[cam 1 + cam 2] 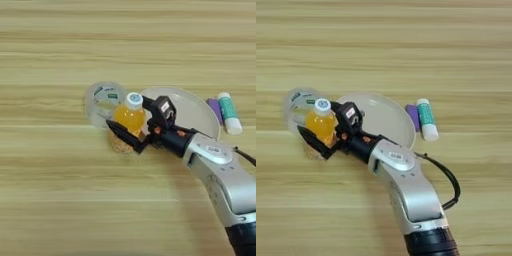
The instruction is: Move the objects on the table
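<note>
Count first: one orange-drink bottle [130,116], one white tube with a teal label [229,112], one small purple thing [215,109] touching the tube's left side, one pale round plate [197,116], one clear tape roll [103,103], one right gripper [131,120]. All sat on the wood-grain table [60,200].

Bottle stood upright between the two black fingers, white cap up, just left of the plate's rim and partly in front of the tape roll. Fingers open around its sides, so not held. Couldn't tell if the base touched the table; a cork-like brown patch showed right under it. Tube lay well right of the bottle, beside the plate's right edge, cap toward the near side.

Views differed mostly at the arm: right eye view caught the whole silver forearm [408,187] down to its black cuff plus a black cable [448,180] looping off its right side. Left eye view cut the forearm at the corner and showed only a bit of that cable.
</note>
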